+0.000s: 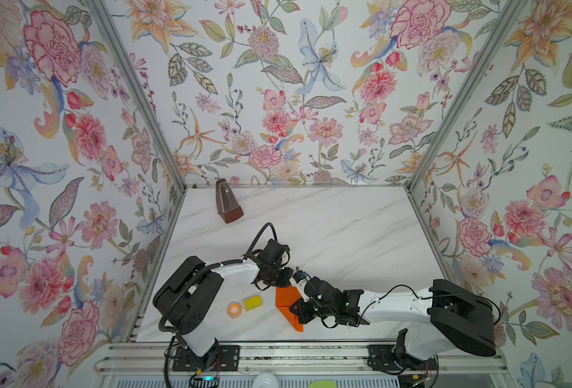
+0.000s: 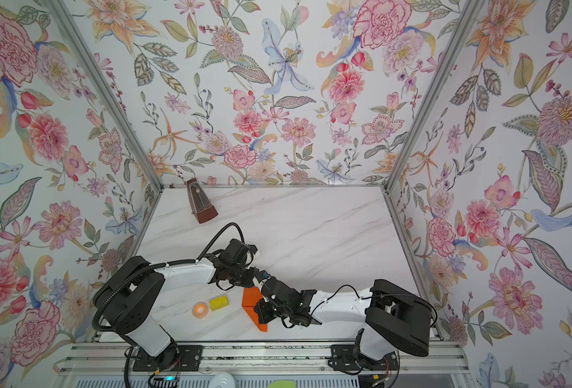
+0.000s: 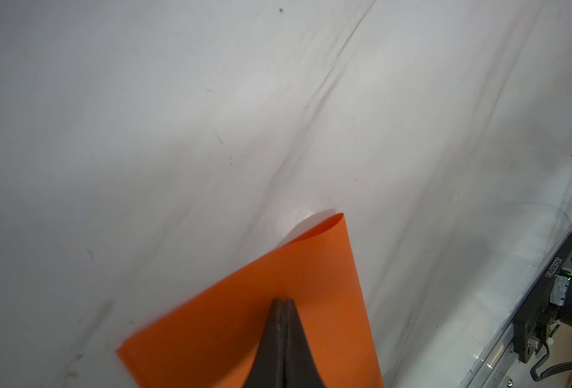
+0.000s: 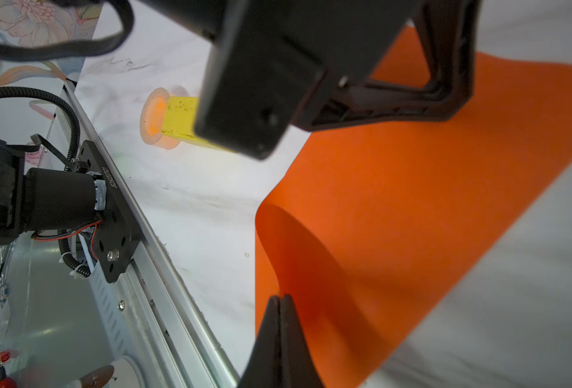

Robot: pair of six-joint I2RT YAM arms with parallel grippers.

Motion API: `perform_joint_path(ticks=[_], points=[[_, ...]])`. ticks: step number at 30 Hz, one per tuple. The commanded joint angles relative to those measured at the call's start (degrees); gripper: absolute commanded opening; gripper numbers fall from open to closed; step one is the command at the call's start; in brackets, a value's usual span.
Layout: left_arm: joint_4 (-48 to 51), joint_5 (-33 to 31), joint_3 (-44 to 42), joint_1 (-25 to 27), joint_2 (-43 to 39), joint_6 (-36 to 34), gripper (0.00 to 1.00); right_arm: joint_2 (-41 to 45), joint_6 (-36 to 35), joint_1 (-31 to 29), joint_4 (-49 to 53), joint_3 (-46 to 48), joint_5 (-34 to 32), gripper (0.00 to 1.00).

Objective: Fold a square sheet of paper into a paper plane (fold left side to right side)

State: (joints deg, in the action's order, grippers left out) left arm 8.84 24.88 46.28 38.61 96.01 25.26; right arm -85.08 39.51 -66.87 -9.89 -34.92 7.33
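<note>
Paper sheet (image 1: pixel 284 297) is mid-fold. Your right tool (image 4: pixel 279 302) pinches its curled edge at three o'clock. Your left tool (image 3: pixel 283 304), closed, seemingly presses it down. Creasing and the plane folds remain.

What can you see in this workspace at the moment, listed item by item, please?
table: one, white marble, enclosed by the walls
walls: three, floral wallpaper
square sheet of paper: one, bright orange, front centre, partly folded over
tape ring: one, orange, left of the paper
block: one, yellow, beside the ring
metronome: one, brown, back left
left gripper: black, jaws shut, tips over the paper
right gripper: black, jaws shut on the paper's lifted edge
</note>
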Motion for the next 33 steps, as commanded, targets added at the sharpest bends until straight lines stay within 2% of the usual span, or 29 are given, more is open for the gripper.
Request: perform_joint_path(ticks=[1,19,33], points=[[3.88,-3.09,-0.40,0.04,2.05,-1.51,0.02,0.79,0.33,1.06,2.45,1.05,0.33,0.00],[3.99,-2.30,0.65,0.06,3.18,-1.88,0.02,-1.04,-1.80,5.73,2.55,1.35,1.00,0.00],[4.22,-2.28,0.57,0.02,2.98,-2.05,0.02,-3.78,-1.98,6.09,1.67,1.26,1.47,0.00]])
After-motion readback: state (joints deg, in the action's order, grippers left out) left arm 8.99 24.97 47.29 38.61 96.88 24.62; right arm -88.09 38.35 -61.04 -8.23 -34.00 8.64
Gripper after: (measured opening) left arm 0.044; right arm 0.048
